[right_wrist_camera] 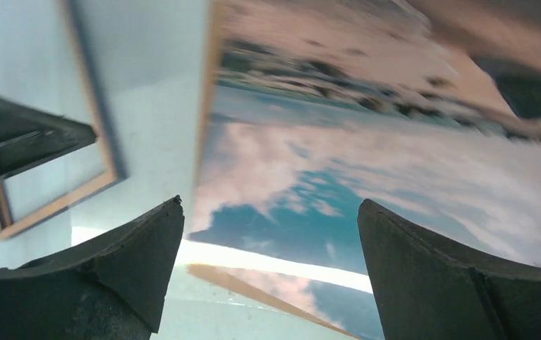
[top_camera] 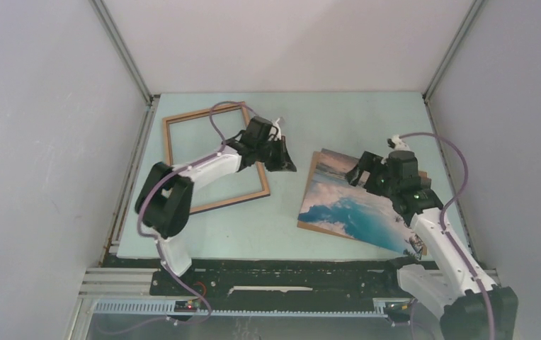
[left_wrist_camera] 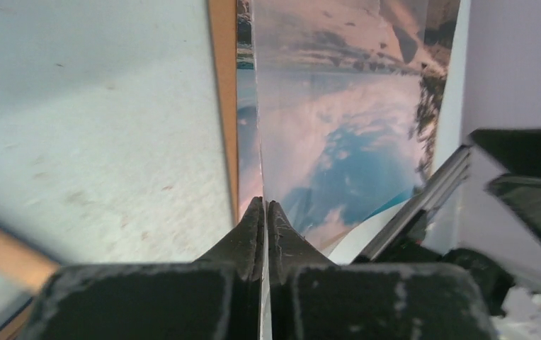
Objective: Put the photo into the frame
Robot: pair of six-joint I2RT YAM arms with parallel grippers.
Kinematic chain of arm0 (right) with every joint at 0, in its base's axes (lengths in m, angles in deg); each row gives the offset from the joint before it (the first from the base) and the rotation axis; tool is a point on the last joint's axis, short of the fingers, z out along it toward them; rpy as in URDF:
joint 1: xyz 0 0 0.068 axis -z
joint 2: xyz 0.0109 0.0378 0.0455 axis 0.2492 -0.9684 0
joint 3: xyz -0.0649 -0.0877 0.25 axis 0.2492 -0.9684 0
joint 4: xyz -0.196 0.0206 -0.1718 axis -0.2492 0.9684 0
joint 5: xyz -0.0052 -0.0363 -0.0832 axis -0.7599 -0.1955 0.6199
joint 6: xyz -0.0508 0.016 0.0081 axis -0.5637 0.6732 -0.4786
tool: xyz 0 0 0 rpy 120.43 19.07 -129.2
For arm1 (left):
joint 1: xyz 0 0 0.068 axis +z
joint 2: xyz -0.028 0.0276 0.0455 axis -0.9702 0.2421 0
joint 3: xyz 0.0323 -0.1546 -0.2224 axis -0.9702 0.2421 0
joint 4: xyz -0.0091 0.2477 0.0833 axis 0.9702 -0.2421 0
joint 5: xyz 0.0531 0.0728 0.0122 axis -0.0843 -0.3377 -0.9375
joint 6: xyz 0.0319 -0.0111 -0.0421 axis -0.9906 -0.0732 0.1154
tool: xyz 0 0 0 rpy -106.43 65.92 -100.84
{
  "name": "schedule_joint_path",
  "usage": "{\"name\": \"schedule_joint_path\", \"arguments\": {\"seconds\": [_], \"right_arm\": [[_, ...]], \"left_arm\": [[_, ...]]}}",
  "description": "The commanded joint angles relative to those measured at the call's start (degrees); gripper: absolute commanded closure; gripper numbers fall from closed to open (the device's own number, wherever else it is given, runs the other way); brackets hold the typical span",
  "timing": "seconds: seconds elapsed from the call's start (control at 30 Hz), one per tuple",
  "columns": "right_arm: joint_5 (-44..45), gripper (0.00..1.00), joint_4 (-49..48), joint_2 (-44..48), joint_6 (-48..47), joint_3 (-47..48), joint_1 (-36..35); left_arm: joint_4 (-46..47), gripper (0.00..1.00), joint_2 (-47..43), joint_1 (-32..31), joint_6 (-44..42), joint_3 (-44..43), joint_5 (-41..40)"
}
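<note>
On the pale green table [top_camera: 282, 234], the thin rectangular picture frame [top_camera: 204, 113] lies flat at the left, brown wood face up. Well to its right lies the rectangular beach-scene print [top_camera: 352, 209], picture side up and turned at an angle, apart from the frame. Between the two things sits the black left gripper [top_camera: 287, 164], its jaws pressed together. Over the print's far end hangs the black right gripper [top_camera: 360, 166], its jaws spread wide.

Gripper [right_wrist_camera: 269, 204] agape over photo [right_wrist_camera: 395, 163], possibly tilted.
</note>
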Motion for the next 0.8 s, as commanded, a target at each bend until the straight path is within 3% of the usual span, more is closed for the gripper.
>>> {"name": "schedule_joint_path", "arguments": {"seconds": [0.0,0.17,0.37,0.63,0.77], "right_arm": [[0.2,0.0,0.3,1.1,-7.7,8.1,-8.0],[-3.3,0.0,-2.8,-3.4,-13.5,17.1,-13.2],[-18.7,0.0,-8.1,-7.7,-21.5,25.4,-12.6],[-35.8,0.02,-11.2,-8.9,-35.2,25.4,-6.5],[-43.6,0.02,-15.9,-9.6,-34.8,24.3,-3.1]], "left_arm": [[-14.3,1.0,-13.1,0.7,-21.6,-4.8,-3.7],[-21.2,1.0,-25.6,0.9,-34.2,-1.5,-6.4],[-25.5,1.0,-40.1,1.2,-43.4,1.2,-12.1],[-28.3,1.0,-48.3,1.3,-52.5,1.2,-9.1],[-29.3,1.0,-50.1,1.3,-56.5,0.6,-6.6]]}}
